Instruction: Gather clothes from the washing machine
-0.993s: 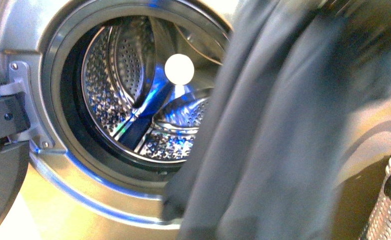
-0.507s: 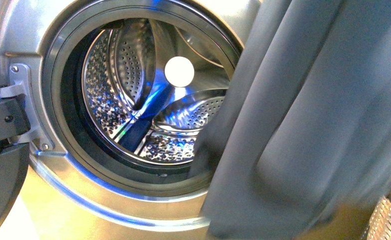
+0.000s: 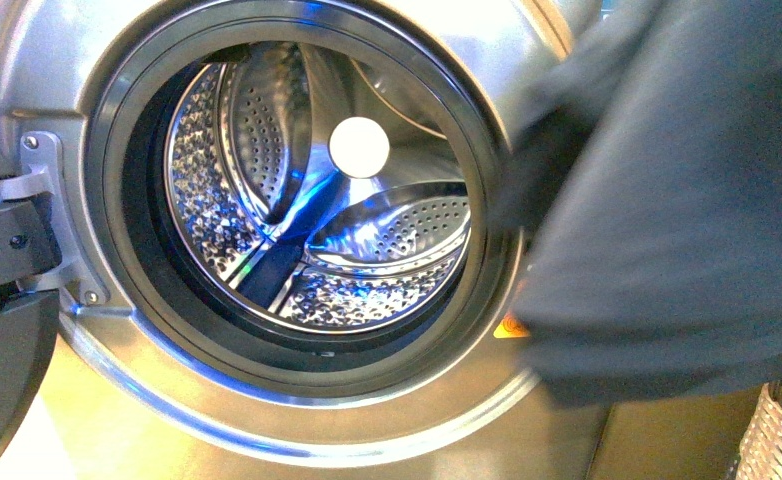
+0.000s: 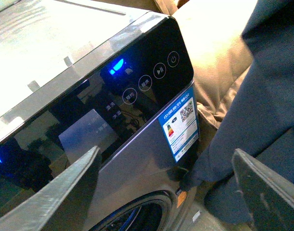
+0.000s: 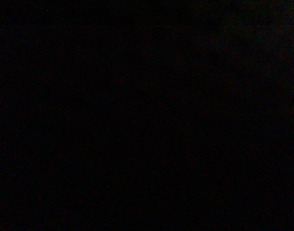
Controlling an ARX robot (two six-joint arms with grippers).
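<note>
Washing machine [image 3: 57, 60] is recorded in the front view with its round opening uncovered. The black-rimmed door [image 3: 2, 300] is swung out at the machine's left edge. Inside, the perforated steel drum [image 3: 267, 150] is seen lit with blue reflections, and a round white spot [image 3: 359, 147] is noted near its centre.

Clothes [image 3: 687, 200] are found outside the drum, in the form of dark, limp fabric hanging in front of the machine's right side. The fabric is bunched, and it overlaps the right edge of the opening's rim. What the fabric is held by is hidden. A small yellow sticker [image 3: 510, 326] is partly covered at the fabric's lower left edge. A woven basket [image 3: 777, 435] is just visible below the fabric, at the lower right.

In the left wrist view the left gripper [image 4: 165, 151] is seen spread wide with nothing between its fingers [image 4: 65, 192]. It is held above the machine's upper front corner, clear of the black control panel [image 4: 137, 82] and the blue-and-white label [image 4: 180, 122]. The same dark fabric [image 4: 267, 72] is seen hanging just beside that corner.

The right wrist view is dark. The right gripper is not seen in any view, so its state cannot be told.
</note>
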